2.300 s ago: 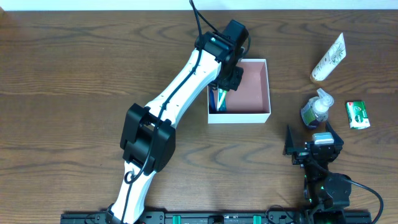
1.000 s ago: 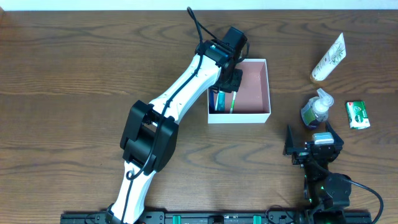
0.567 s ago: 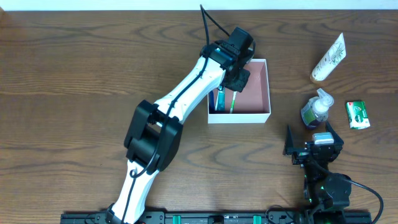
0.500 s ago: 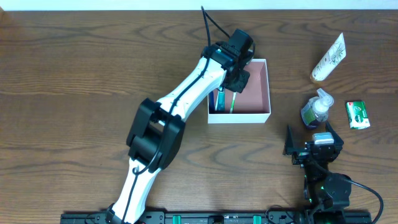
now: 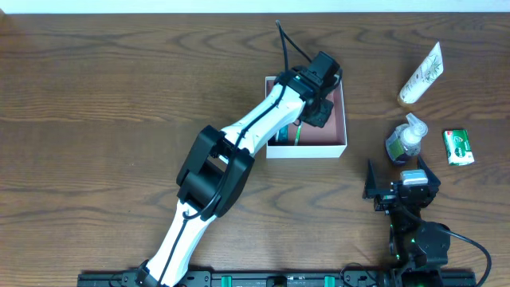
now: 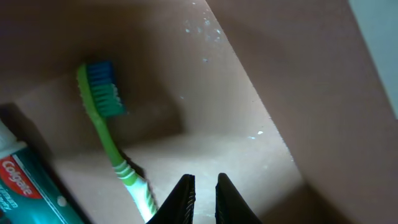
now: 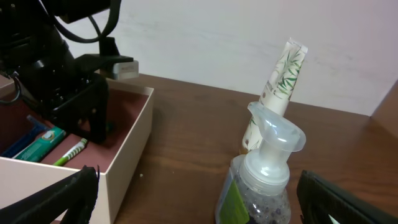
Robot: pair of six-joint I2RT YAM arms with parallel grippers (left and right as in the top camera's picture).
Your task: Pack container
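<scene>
**Left hand deep in the box, and the toothbrush is right beside it**

The left hand (image 6: 204,182) is hanging low inside the square shallow white-walled container with the dusty pink floor (image 5: 319,149), which is sitting at the middle of the brown wooden bench (image 5: 96,96), towards its far edge. Its fingers are pressed almost together, with only a sliver of gap showing and nothing between them.

Here is the worry. The green toothbrush with blue bristles (image 6: 115,155) is lying just left of those fingertips, and the teal-and-red toothpaste tube (image 6: 28,186) is lying beyond it against the side wall. Any sideways drift while this low is likely to catch the brush handle and drag it across the floor. A steep exit could also clip the thin wall, and a box this light probably slides or tips rather than resisting.

The left arm is reaching long and diagonal across the bench, with the wrist bent down over the container's far half.

The right hand (image 5: 396,177) is sitting at the near right edge with fingers spread wide, gripping nothing. The clear pump bottle with the white nozzle (image 7: 267,168) is standing directly ahead of it. The white tube printed with green leaves (image 5: 421,73) is standing behind that, and the small green packet (image 5: 458,147) is off to the side. All three are outside the box, so I judge the packing is not finished. The tall pump bottle looks easy to topple if it is approached carelessly.
</scene>
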